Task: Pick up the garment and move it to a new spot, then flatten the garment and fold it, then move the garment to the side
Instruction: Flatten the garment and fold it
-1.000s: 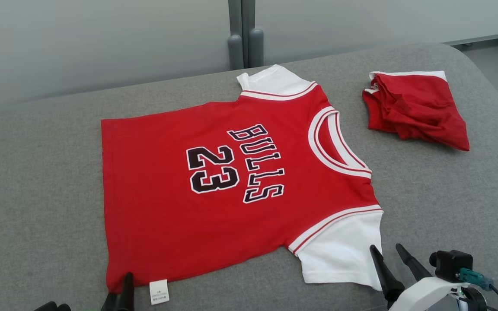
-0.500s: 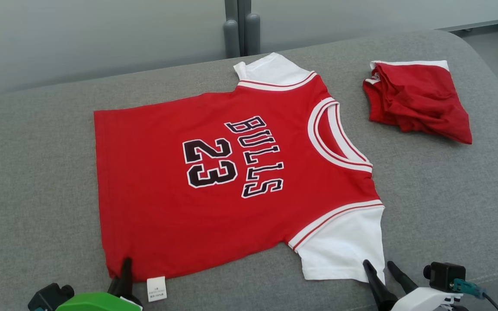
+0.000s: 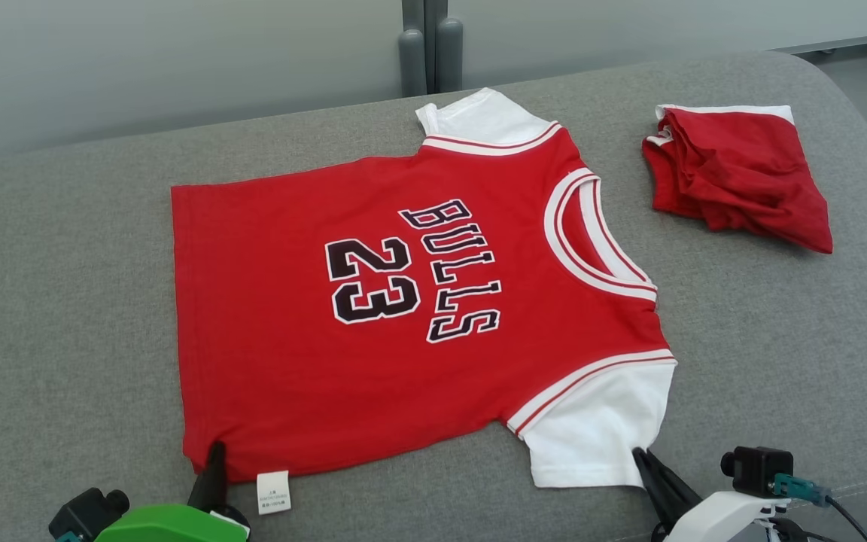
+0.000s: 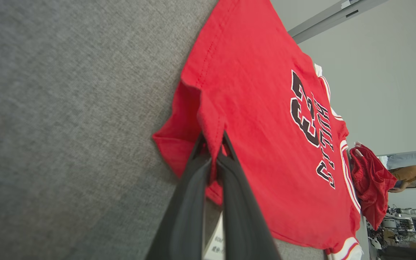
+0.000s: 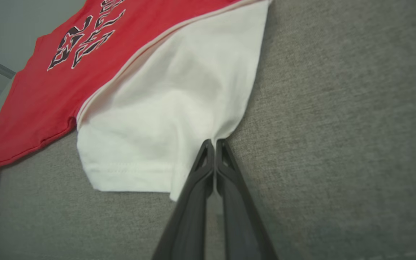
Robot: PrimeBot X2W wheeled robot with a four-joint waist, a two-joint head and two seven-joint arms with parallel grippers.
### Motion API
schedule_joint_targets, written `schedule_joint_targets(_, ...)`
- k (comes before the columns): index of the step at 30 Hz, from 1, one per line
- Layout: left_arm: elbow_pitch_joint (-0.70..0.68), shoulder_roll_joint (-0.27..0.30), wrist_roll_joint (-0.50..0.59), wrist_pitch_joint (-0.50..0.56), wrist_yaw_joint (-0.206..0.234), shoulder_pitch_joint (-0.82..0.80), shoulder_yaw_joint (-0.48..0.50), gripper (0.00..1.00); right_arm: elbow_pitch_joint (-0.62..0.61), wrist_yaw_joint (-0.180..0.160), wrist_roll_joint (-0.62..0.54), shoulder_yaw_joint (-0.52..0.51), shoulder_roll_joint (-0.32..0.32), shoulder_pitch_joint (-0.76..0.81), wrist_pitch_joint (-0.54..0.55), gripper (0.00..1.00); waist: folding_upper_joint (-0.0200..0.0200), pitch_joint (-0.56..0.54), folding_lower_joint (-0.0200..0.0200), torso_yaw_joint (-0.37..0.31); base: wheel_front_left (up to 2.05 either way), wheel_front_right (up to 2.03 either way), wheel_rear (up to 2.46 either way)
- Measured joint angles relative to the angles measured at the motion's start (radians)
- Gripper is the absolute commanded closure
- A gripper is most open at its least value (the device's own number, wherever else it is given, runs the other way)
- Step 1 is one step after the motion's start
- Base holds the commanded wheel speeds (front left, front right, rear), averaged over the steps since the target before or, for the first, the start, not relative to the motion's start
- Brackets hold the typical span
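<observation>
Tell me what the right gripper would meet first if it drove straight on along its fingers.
The right gripper is shut on the edge of the white sleeve of the jersey, so it would push into that sleeve at once, with the red body probably next.

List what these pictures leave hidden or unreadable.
Print on small white care label: too small, head view; fingers of the left hand cover it, left wrist view.
Crumpled red cloth bundle: folds hide its type, head view.
White sleeve fabric inside the right hand: fingertips hide it, right wrist view.
</observation>
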Motion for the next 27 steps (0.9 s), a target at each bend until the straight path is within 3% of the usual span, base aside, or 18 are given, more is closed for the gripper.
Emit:
schedule_joint_targets(17, -0.026, 0.002, 0.018, -0.039, -0.025, -0.084, -0.005, 1.0, -0.093, 0.015, 0.093, -0.087, -0.071, -0.139, -0.002, 1.0, 0.0, -0.002, 0.0, 0.005, 0.0, 0.0, 0.0)
schedule_joint_targets(27, 0.01, 0.016, 0.076, -0.007, 0.003, -0.225, -0.041, 1.0, -0.059, 0.015, 0.097, -0.078, -0.115, -0.312, 0.113, 1.0, 0.0, 0.031, 0.0, 0.028, 0.0, 0.0, 0.0)
